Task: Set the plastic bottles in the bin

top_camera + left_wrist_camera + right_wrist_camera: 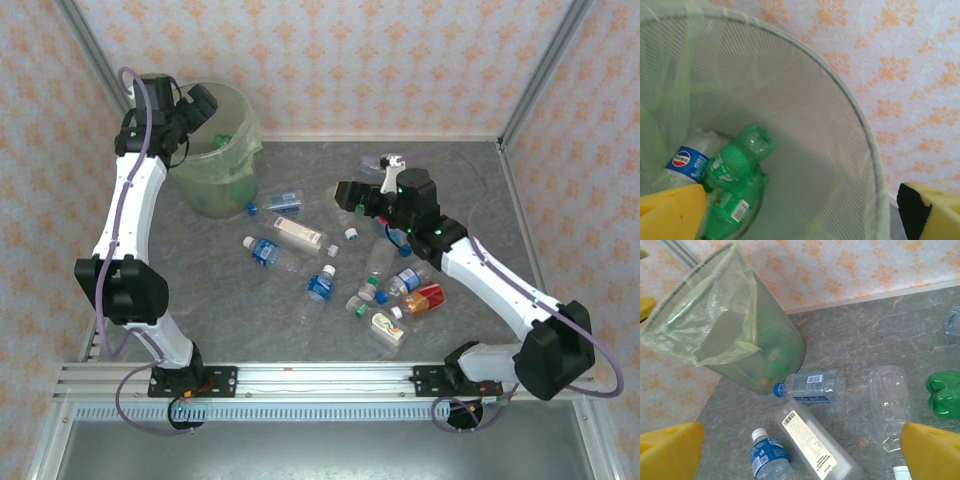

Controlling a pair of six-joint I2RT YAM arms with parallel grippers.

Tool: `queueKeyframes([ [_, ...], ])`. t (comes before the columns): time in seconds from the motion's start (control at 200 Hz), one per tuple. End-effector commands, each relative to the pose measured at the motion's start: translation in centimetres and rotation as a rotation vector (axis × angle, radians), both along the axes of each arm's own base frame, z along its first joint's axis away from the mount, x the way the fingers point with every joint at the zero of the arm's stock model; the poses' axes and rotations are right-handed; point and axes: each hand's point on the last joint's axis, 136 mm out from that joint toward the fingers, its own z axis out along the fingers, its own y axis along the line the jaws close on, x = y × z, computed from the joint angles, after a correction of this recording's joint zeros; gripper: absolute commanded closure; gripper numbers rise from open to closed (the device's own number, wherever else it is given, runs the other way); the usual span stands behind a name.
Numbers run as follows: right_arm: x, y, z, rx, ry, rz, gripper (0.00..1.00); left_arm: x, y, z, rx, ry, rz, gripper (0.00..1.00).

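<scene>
The left gripper (203, 104) hangs open over the bin (248, 140); green bottles (737, 165) lie inside it. The right gripper (350, 196), open too, hovers right of the bin above bottles (320, 284) scattered on the counter (240, 320).

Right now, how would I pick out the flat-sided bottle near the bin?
Start at the pale-green bin at the far left of the table; a blue-capped bottle lies beside its base. Next to that, toward the middle, lies the flat-sided bottle, clear, with a long white printed label; its neighbours are all round.
</scene>
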Motion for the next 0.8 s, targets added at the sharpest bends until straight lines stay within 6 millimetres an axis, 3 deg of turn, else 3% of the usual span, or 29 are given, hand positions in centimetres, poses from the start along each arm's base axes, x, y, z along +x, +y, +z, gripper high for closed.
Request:
queueKeyframes([
  [0.0, 1.6, -0.6, 0.0, -0.011, 0.028, -0.092, 0.00, -1.1, -2.3, 2.6, -0.023, -0.083, -0.065, 0.01],
  [0.255, 4.1, -2.0, -4.7, -0.106, 0.138, -0.228, 0.00, -3.6, -6.4, 3.5, -0.012, -0.112, -0.168, 0.01],
  [0.491, 6.9, -3.8, -9.5, -0.016, 0.324, -0.319, 0.04, -6.2, -10.4, 3.2, -0.018, -0.136, -0.281, 0.01],
  [0.601, 8.6, -5.3, -11.6, 0.056, 0.409, -0.378, 0.06, -7.2, -10.9, 2.3, -0.014, -0.132, -0.289, 0.01],
  [0.796, 11.9, -7.2, -13.7, 0.157, 0.491, -0.492, 0.09, -8.8, -11.4, 1.1, -0.029, -0.133, -0.301, 0.01],
])
